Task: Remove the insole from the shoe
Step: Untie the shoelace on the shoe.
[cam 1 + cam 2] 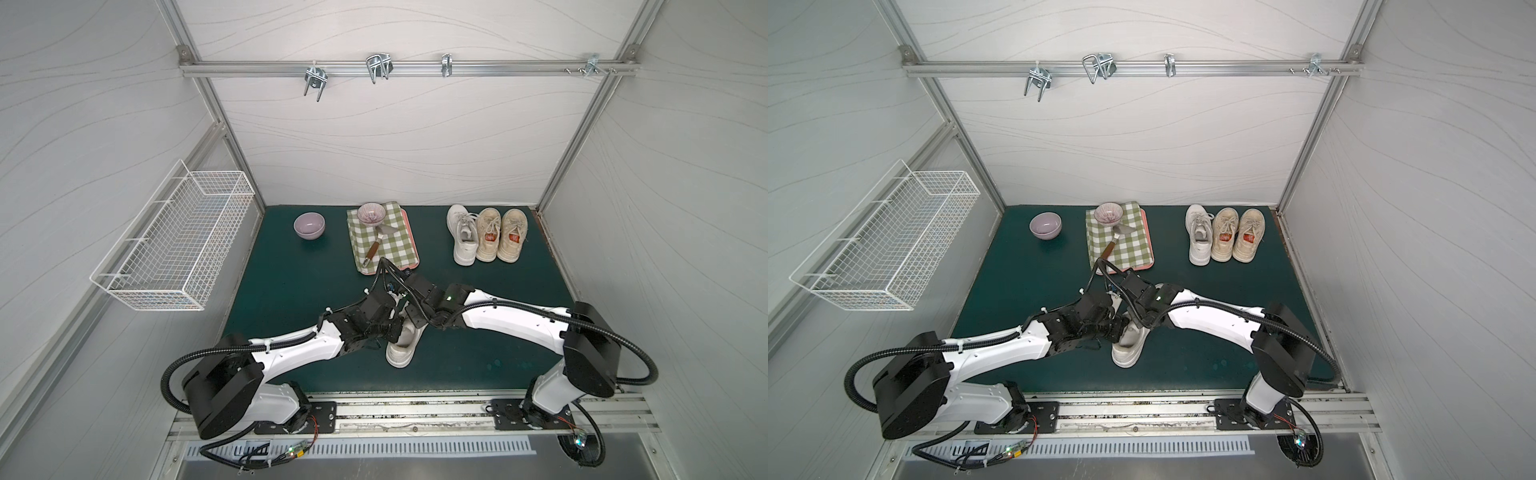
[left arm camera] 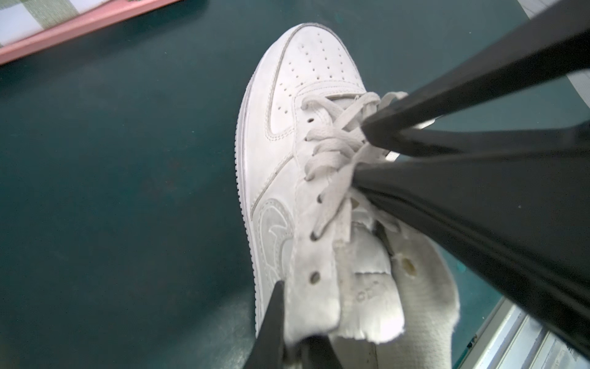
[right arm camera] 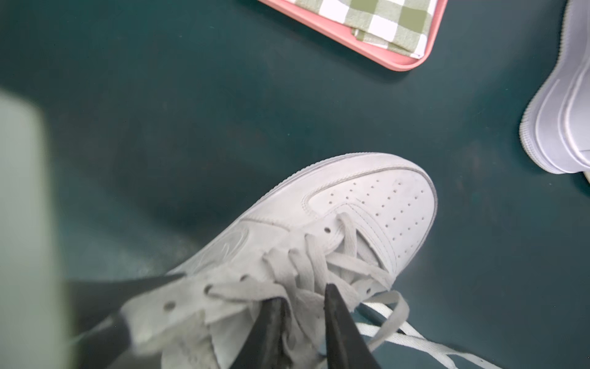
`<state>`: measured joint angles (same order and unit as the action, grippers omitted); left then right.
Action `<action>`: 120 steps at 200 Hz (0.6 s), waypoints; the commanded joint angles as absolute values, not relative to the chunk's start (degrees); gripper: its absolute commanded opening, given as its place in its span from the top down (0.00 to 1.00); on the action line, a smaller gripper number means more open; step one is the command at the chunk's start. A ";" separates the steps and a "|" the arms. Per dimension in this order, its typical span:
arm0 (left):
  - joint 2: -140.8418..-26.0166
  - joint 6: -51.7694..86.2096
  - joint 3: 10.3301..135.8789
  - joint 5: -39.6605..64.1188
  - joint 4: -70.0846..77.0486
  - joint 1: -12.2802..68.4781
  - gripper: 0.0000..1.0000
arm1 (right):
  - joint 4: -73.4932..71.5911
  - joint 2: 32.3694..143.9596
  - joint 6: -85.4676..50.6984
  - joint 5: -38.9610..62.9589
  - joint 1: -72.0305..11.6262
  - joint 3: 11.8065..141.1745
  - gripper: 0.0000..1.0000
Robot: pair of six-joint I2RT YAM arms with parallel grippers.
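Clamps L gripper tight on eyelet flap of white shoe at front-centre of desk, prob. to pin it & spread the mouth; pokes R gripper into laces & tongue w/ narrow gap between fingers, can't tell if gripping. Shows only arms bunched over shoe in both top views; gives flap pinch in L wrist view, finger gap in R wrist view. No sight of insole, presumably inside shoe, under tongue.
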<state>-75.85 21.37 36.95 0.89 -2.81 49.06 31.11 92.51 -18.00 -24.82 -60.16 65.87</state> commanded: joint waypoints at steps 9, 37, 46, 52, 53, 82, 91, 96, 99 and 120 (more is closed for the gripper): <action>-75.65 21.36 40.69 1.49 1.85 49.70 1.00 | 35.58 92.77 -20.14 -32.93 -60.03 66.88 0.76; -76.17 21.36 40.74 1.26 1.81 49.67 1.00 | 36.22 90.88 -20.66 -32.53 -60.03 67.17 0.74; -76.32 21.36 40.78 1.14 1.83 49.70 1.00 | 36.11 90.28 -20.79 -32.01 -60.03 67.13 0.73; -76.25 21.36 40.76 1.14 1.67 49.68 1.00 | 36.12 90.06 -20.82 -31.86 -59.99 67.06 0.73; -76.23 21.36 40.82 1.14 1.63 49.67 1.00 | 36.12 90.03 -20.87 -31.80 -59.96 67.06 0.73; -75.92 21.36 40.61 1.47 1.96 49.67 1.00 | 36.71 91.28 -21.40 -32.35 -59.49 67.15 0.73; -75.77 21.36 40.55 1.66 2.01 49.67 1.00 | 36.92 91.77 -21.88 -32.63 -59.05 67.08 0.73; -75.69 21.28 40.54 1.83 2.10 49.68 1.00 | 37.08 92.00 -22.22 -32.68 -58.62 67.00 0.72; -75.61 21.27 40.48 2.04 2.19 49.66 1.00 | 37.09 92.01 -22.50 -32.61 -58.36 66.93 0.71; -75.01 21.02 40.04 3.11 2.85 49.81 1.00 | 36.91 92.37 -23.59 -32.03 -56.34 66.50 0.67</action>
<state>-76.29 21.26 37.28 1.28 -2.55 49.30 34.11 91.90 -21.28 -29.45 -59.09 66.37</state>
